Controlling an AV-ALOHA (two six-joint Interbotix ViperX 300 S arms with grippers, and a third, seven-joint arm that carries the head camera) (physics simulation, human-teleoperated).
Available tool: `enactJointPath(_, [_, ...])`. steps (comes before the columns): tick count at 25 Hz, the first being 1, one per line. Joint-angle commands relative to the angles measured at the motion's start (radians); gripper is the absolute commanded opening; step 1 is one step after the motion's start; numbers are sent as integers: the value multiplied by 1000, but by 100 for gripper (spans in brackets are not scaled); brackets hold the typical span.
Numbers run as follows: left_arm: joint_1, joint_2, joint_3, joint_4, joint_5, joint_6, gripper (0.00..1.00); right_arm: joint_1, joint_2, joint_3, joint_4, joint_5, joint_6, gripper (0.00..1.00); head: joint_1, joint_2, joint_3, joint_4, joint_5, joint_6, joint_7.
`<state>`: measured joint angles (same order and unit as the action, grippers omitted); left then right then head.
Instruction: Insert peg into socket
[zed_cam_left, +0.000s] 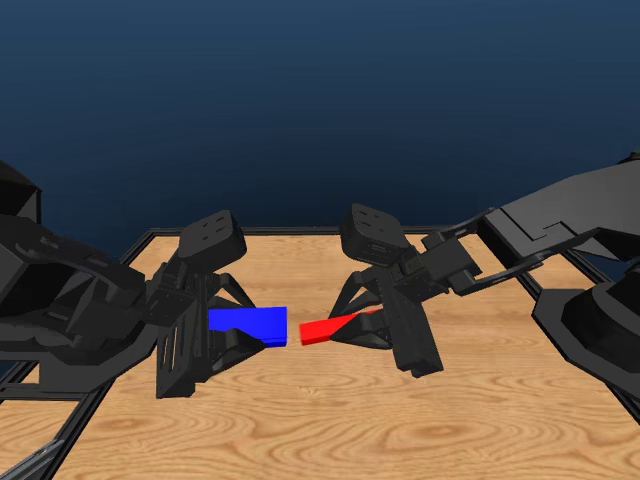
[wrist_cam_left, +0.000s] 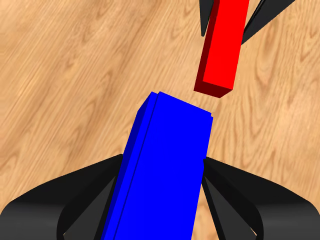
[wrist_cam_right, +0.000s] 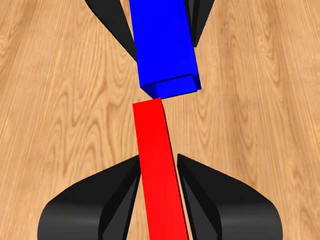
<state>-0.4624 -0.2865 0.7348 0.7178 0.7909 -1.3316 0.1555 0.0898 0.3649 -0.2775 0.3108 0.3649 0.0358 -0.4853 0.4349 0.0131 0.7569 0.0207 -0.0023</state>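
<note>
Above the wooden table (zed_cam_left: 330, 430), the left gripper (zed_cam_left: 215, 345) clamps the blue socket (zed_cam_left: 250, 324) at nine o'clock, its hollow end just short of the red peg (zed_cam_left: 330, 327) clamped by the right gripper (zed_cam_left: 385, 325) at three o'clock.

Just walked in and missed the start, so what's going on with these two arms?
The left tool holds the blue socket and the right tool holds the red peg, both lifted above the wooden table. Their ends face each other with a small gap between them; the peg is not yet inside the socket's hollow end.
</note>
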Motion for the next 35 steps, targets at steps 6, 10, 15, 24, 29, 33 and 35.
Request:
enactJointPath(6, [-70, 5, -33, 82, 108, -148, 0, -36, 29, -41, 51, -112, -37, 0, 5, -4, -20, 2, -36, 7, -7])
enactJointPath(10, [-91, 7, -48, 101, 139, -181, 0, -48, 56, -45, 104, -167, -91, 0, 7, -5, -22, 3, -44, 8, -8])
enactJointPath(15, [-96, 31, -28, 108, 152, -190, 0, -61, 85, -59, 132, -208, -126, 0, 8, -5, -24, 3, -51, 10, -8])
enactJointPath(24, [-114, 43, -41, 111, 171, -212, 0, -90, 67, -72, 149, -190, -202, 0, 12, -4, -26, 5, -49, 13, -8])
enactJointPath(29, [-109, 36, -55, 116, 154, -220, 0, -96, 74, -106, 154, -191, -224, 0, 13, 0, -29, 6, -51, 14, -1])
enactJointPath(33, [-99, 45, -37, 120, 145, -228, 0, -72, 107, -155, 170, -196, -243, 0, 19, 2, -33, 7, -58, 13, 7])
enactJointPath(35, [-93, 42, -39, 121, 128, -232, 0, -51, 153, -196, 169, -172, -253, 0, 23, 1, -34, 7, -59, 11, 9])
